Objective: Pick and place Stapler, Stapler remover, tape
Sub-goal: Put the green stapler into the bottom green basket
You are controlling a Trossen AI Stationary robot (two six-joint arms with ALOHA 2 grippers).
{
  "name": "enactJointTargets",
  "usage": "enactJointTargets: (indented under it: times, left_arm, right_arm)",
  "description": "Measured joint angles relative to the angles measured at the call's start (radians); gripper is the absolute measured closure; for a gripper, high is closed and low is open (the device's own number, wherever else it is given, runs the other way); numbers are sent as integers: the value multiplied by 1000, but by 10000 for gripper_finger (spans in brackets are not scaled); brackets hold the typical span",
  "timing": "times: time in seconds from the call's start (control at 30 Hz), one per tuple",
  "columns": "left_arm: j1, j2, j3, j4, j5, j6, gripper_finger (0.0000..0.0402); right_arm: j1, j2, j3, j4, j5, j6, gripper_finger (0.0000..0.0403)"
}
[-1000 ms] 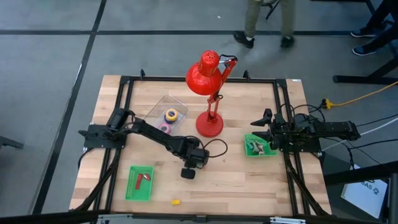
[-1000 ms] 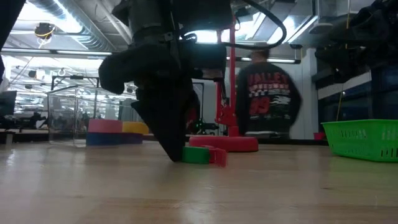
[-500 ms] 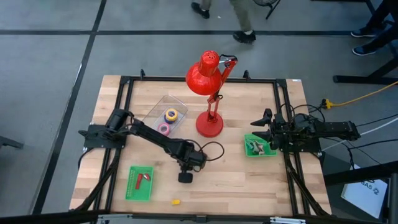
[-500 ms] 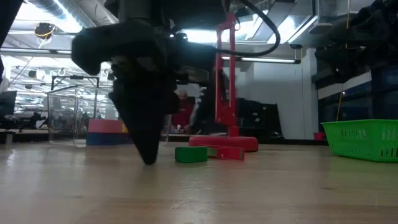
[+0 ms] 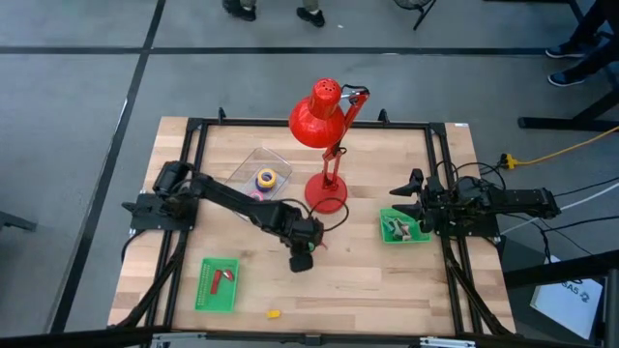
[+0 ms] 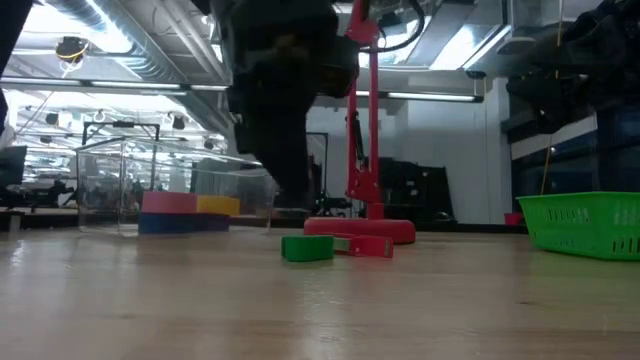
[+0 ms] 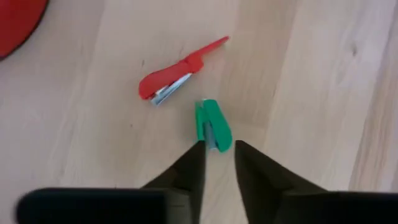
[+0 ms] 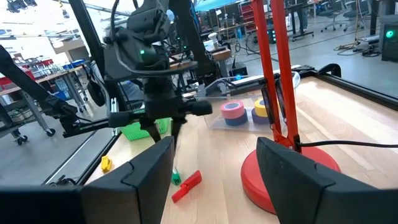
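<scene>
1. Nearest you, at the table's front edge, a flat green tray (image 5: 218, 285) lies well to the left of the work.
2. Your left gripper (image 7: 219, 147) hangs over the middle of the table (image 5: 387, 280), lifted clear of the wood. Its fingers stand only narrowly apart and hold nothing.
3. Just past its fingertips the green stapler remover (image 7: 213, 124) lies flat on the wood, its near end right at the gap between the tips.
4. Just beyond that, the red stapler (image 7: 177, 78) lies at a slant, close to the remover but not touching it.
5. Behind both stands the red lamp (image 5: 326, 193), its round base on the table.
6. Farther back and to the left, the tape (image 8: 233, 110) sits in a clear container (image 5: 253, 166): pink, blue and yellow rolls together.
7. Your right gripper (image 8: 216, 144) waits at the table's right edge by the green basket (image 5: 401, 232), fingers spread wide and empty.
</scene>
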Motion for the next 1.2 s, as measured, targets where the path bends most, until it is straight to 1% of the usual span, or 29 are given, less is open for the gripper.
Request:
enactJointTargets:
  times: [0.1, 0.23, 0.37, 0.5, 0.67, 0.77, 0.87, 1.0, 1.17, 1.2]
  left_arm:
    - [6, 14, 0, 29, 12, -24, 280]
    - [6, 39, 0, 27, 4, -57, 221]
    - [6, 62, 0, 52, -40, -115, 177]
    - [3, 82, 0, 96, -46, -121, 153]
    - [1, 101, 0, 104, -45, -137, 147]
    - [-4, 114, -1, 76, -53, -145, 154]
    - [-11, 120, 1, 63, -66, -144, 179]
    - [-18, 120, 1, 37, -77, -144, 240]
    - [-24, 118, 1, 22, -75, -145, 341]
    - [-25, 118, 1, 22, -69, -146, 348]
  right_arm:
    - [0, 0, 0, 0, 0, 0, 171]
    - [0, 0, 0, 0, 0, 0, 171]
    - [0, 0, 0, 0, 0, 0, 171]
    - [0, 0, 0, 0, 0, 0, 171]
    - [0, 0, 0, 0, 0, 0, 171]
    - [0, 0, 0, 0, 0, 0, 171]
    - [0, 0, 0, 0, 0, 0, 171]
    - [0, 0, 0, 0, 0, 0, 171]
    - [0, 0, 0, 0, 0, 0, 171]
    - [0, 0, 0, 0, 0, 0, 171]
